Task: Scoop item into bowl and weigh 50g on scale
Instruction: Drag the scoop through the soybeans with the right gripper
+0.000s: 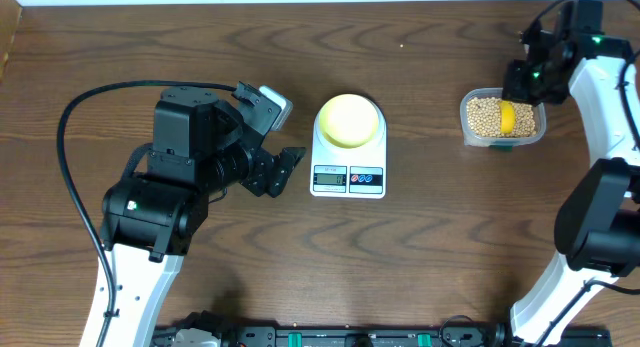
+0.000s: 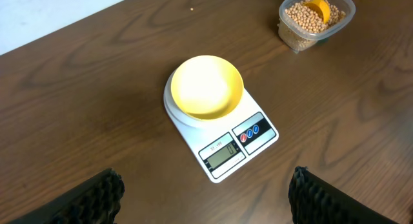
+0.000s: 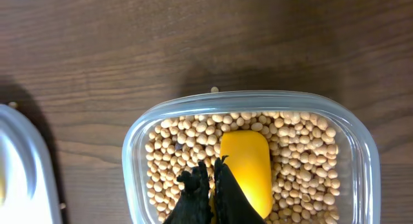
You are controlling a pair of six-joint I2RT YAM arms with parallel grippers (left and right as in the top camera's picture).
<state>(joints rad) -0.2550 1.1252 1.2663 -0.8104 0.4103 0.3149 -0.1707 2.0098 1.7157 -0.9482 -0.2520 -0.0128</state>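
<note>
We log the pale yellow bowl upright, centred on the white scale, whose display and three buttons face the near edge. Tan beans fill a clear tub well to the right.

Overhead top-down, right wrist closest, all share tub

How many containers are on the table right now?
2. The bowl sits on the scale in the middle; the clear tub of beans, with a scoop in it, is far right. None looks hidden.
</note>
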